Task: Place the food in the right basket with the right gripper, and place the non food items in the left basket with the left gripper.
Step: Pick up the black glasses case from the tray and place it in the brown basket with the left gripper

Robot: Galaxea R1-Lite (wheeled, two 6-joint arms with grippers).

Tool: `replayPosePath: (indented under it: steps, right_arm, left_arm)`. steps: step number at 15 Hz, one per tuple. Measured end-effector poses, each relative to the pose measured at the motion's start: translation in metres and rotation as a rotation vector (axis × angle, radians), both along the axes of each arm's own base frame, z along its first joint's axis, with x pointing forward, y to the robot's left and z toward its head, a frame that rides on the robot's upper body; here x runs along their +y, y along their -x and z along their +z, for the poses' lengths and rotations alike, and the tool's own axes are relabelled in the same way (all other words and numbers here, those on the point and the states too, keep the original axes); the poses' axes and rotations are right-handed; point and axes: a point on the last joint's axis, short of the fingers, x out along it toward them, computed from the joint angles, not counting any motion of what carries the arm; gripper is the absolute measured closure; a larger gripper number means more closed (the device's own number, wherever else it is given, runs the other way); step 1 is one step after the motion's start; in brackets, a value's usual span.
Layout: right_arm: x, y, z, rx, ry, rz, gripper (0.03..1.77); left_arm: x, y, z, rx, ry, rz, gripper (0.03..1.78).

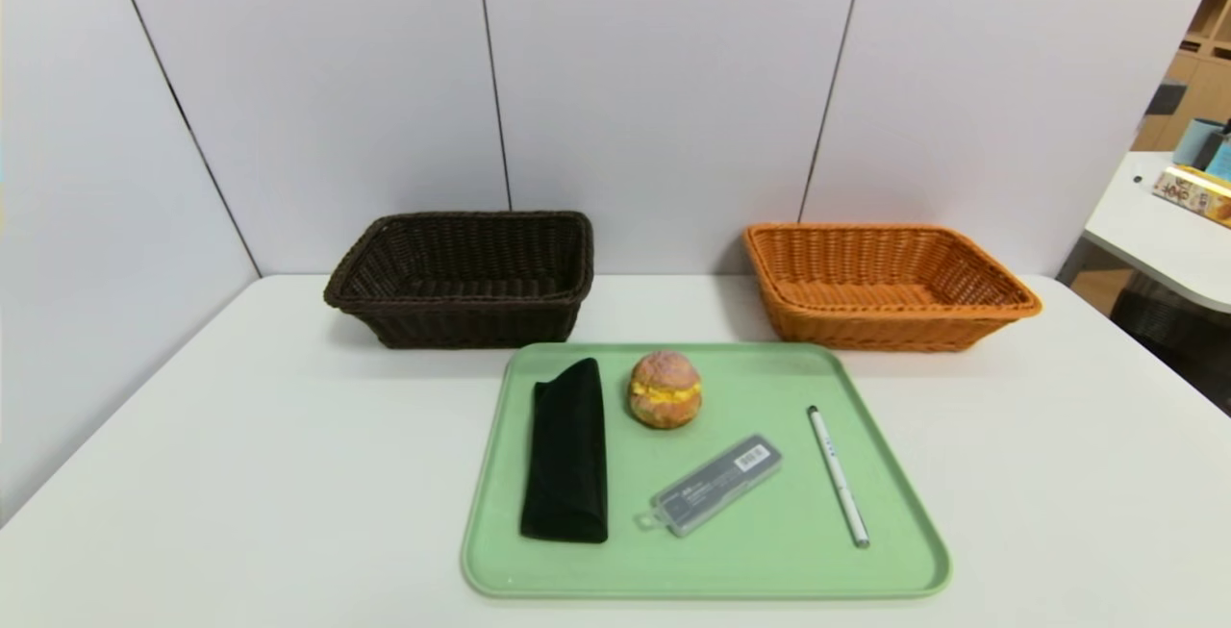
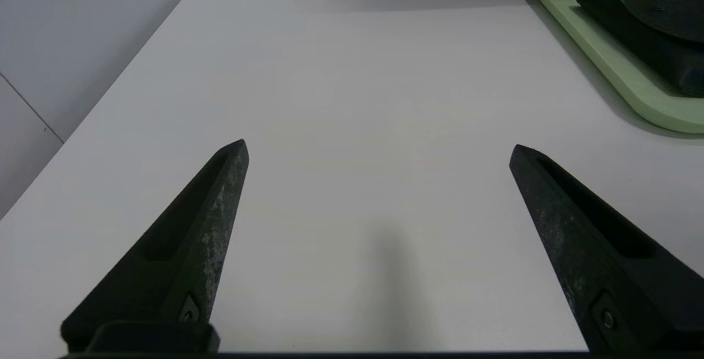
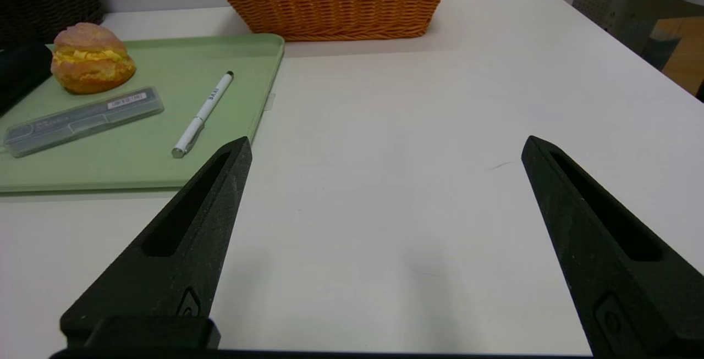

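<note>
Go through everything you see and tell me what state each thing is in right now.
Bun: on tray, untouched.
Black pouch: closed, on tray.
Case: flat on tray, closed.
Pen: lying on tray.
Tray: holds all four items.
Brown basket: empty.
Orange basket: empty.
Left claw: open, above bare table.
Right claw: open, above bare table.

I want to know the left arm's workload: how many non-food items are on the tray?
3, all on the green tray: the black pouch along its left side, the grey plastic case in the middle, and the pen toward its right. Nothing appears hidden.
</note>
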Motion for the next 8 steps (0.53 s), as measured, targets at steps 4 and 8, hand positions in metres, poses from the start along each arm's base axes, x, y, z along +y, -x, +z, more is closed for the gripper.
replayPosePath:
  steps: [4, 8]
  right_arm:
    - [0.0000, 0.0000, 0.0000, 0.000, 0.003, 0.001, 0.10]
    - [0.0000, 0.0000, 0.0000, 0.000, 0.005, 0.001, 0.10]
  left_arm:
    - [0.0000, 0.0000, 0.0000, 0.000, -0.002, 0.000, 0.12]
    - [0.0000, 0.0000, 0.0000, 0.000, 0.000, 0.000, 0.12]
